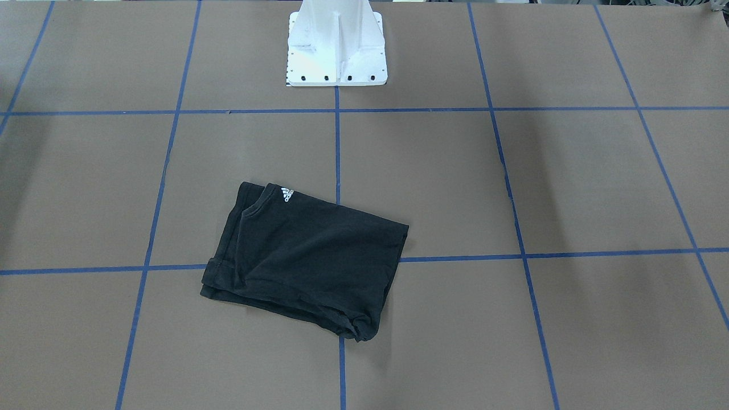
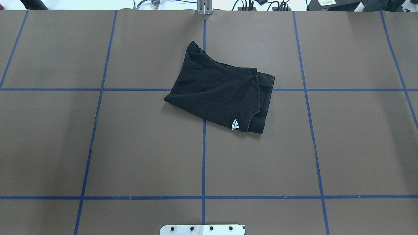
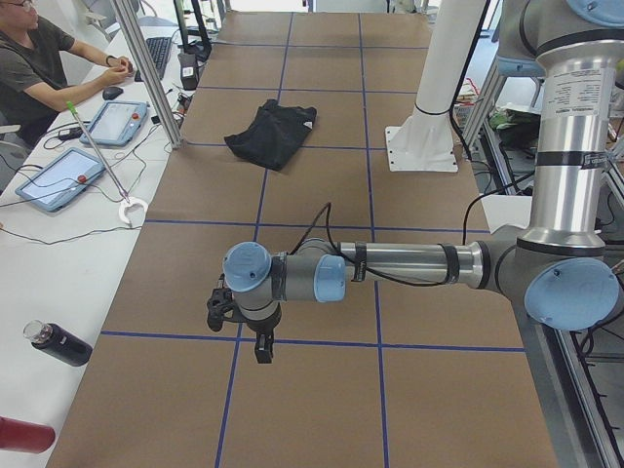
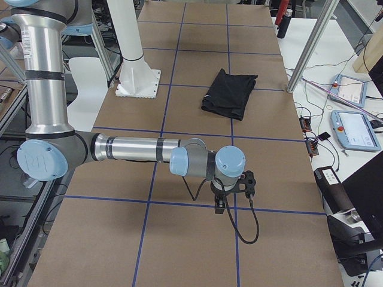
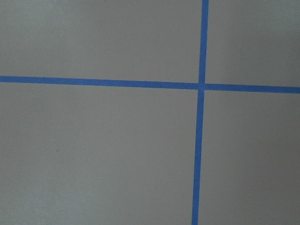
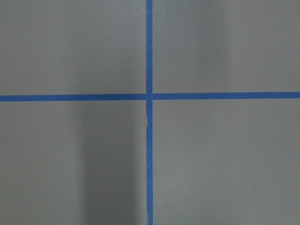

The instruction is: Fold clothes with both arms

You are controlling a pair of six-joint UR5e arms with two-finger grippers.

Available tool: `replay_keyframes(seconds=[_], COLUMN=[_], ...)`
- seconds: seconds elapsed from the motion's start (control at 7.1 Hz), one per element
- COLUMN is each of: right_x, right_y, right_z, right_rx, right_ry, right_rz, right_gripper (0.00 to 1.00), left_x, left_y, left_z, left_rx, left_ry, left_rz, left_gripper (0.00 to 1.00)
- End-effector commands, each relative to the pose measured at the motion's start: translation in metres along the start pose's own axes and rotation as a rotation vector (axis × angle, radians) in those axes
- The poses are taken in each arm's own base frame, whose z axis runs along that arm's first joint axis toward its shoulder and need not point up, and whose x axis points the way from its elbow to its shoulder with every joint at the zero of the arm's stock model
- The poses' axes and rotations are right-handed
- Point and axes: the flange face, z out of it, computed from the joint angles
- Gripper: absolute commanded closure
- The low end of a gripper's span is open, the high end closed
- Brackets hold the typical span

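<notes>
Plainly, the table (image 2: 130,147), brown paper ruled into squares with blue tape, carries only one task object, and both arms are parked well away from it.

The left arm (image 3: 409,263) reaches out level over its own end of the table, forearm horizontal and wrist bent so the tool points straight down. The right arm (image 4: 131,148) mirrors that pose at the opposite end. I judge these to be stand-off poses that leave the middle open for the cameras. Each wrist view shows nothing but a tape crossing on bare paper.

The black T-shirt (image 2: 218,91) lies across the centre line in the far half of the table, opposite the white pedestal (image 1: 336,51). It is folded into a compact, slightly skewed rectangle with layered hems along its right edge. The folding looks done or nearly so, though the far-left corner is bunched.

The left gripper (image 3: 261,351) and the right gripper (image 4: 219,206) hang over bare paper. Whether they are released or clenched, I cannot tell.

The small white logo (image 2: 235,124) faces up at the shirt's near corner.
</notes>
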Motion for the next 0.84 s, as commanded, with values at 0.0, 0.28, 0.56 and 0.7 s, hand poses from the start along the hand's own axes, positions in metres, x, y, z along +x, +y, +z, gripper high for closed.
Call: replay_keyframes(seconds=[0.0,0.28,0.56,0.7], right_x=[0.0000,-0.0043,-0.0065,-0.0065], right_y=[0.0005,-0.0014,-0.0037,-0.0037], right_z=[0.0000,-0.0040,-0.0061,-0.0061], right_rx=[0.000,0.007,0.011,0.011], right_ry=[0.000,0.000,0.001,0.001], right_rz=[0.000,-0.008,-0.011,-0.012], right_gripper=[0.00,0.00,0.00,0.00], left_x=[-0.0006,0.0016,0.0035,0.0021], left_y=[0.0001,-0.0008,-0.0052,-0.0039], left_z=[0.0006,-0.0015,-0.0034,-0.0020], left_rx=[-0.001,0.002,0.008,0.006], left_ry=[0.000,0.002,0.002,0.002], left_rz=[0.000,0.002,0.009,0.008], left_gripper=[0.00,0.00,0.00,0.00])
